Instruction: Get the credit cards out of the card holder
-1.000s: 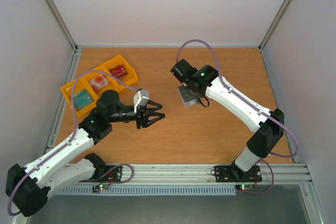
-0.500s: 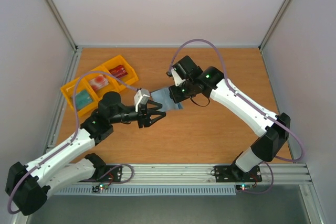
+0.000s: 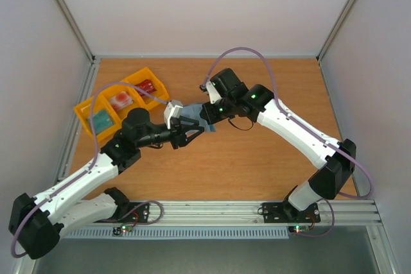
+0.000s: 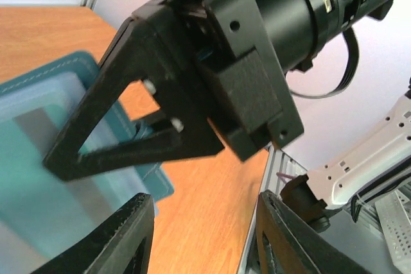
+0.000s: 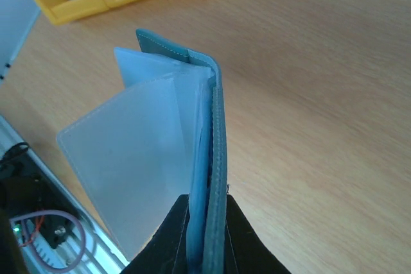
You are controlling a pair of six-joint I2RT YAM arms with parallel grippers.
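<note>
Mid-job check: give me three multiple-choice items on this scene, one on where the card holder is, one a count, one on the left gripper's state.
1. Where is the card holder?
A. lying flat, untouched
B. leaning on the back wall
C. clamped in the right gripper

2. How many compartments has the yellow tray?
A. two
B. three
C. five

3. How do the jaws of the left gripper stand?
A. open, nothing between them
B. shut on a card
C. shut on the tray's rim

Answers:
1 C: the right wrist view shows it pinched by one edge.
2 B: the top view shows three bins in a row.
3 A: the left wrist view shows a clear gap between them.
</note>
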